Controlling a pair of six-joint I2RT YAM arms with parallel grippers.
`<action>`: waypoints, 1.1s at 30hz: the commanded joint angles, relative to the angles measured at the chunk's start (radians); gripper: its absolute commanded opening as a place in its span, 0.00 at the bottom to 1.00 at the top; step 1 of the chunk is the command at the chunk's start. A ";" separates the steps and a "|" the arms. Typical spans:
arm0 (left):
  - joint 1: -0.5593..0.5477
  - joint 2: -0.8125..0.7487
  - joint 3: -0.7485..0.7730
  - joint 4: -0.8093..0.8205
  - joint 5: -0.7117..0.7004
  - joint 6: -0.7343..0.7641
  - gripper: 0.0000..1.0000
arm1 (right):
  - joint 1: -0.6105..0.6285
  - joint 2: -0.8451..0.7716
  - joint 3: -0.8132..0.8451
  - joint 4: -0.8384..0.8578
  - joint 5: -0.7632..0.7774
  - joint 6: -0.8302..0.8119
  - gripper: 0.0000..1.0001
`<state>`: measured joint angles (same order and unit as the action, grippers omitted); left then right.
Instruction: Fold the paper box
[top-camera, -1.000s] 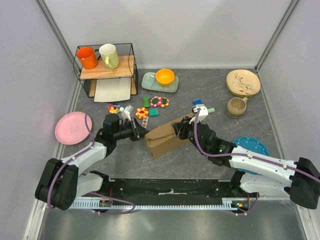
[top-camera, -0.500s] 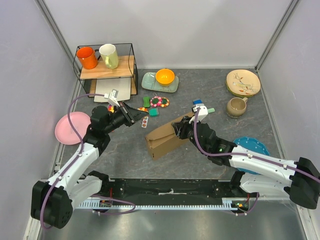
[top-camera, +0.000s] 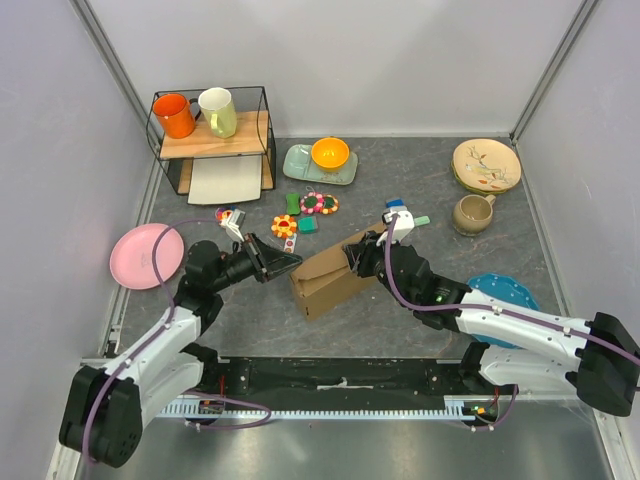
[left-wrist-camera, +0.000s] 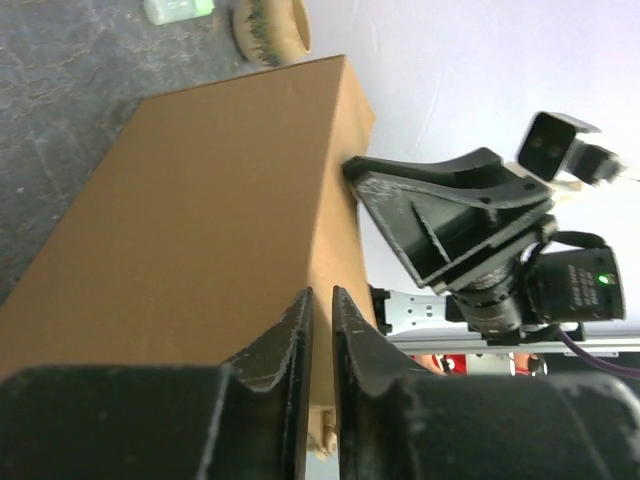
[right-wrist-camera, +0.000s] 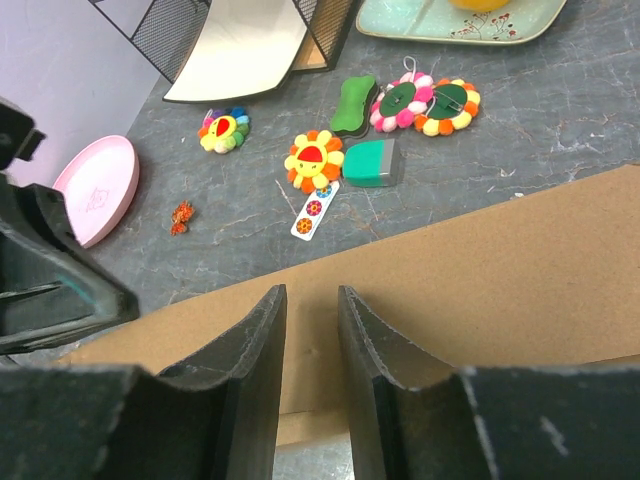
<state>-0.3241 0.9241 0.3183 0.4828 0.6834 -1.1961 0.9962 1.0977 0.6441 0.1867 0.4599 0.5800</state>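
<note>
The paper box (top-camera: 325, 275) is flanked at both ends.
The left gripper (left-wrist-camera: 321, 295) is seen nearly closed with nothing held, the box just beyond its fingertips; the right gripper (right-wrist-camera: 312, 292) is narrowly parted against cardboard, and whether any is pinched cannot be told.

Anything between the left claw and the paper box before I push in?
Nothing visible. The left claw sits right at the paper box's left end with no object in the gap; the felt toys lie farther back, off that line.
</note>
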 joint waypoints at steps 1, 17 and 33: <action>-0.004 -0.093 0.016 0.047 0.062 -0.040 0.25 | -0.005 0.060 -0.052 -0.265 -0.040 -0.011 0.36; -0.076 -0.163 0.058 -0.111 0.047 0.032 0.29 | -0.004 0.057 -0.055 -0.274 -0.038 -0.006 0.36; -0.236 -0.185 0.044 -0.397 -0.102 0.254 0.25 | -0.004 0.054 -0.054 -0.286 -0.037 -0.005 0.36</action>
<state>-0.5213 0.7216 0.3798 0.2653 0.6182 -1.0740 0.9962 1.1007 0.6460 0.1825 0.4549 0.5804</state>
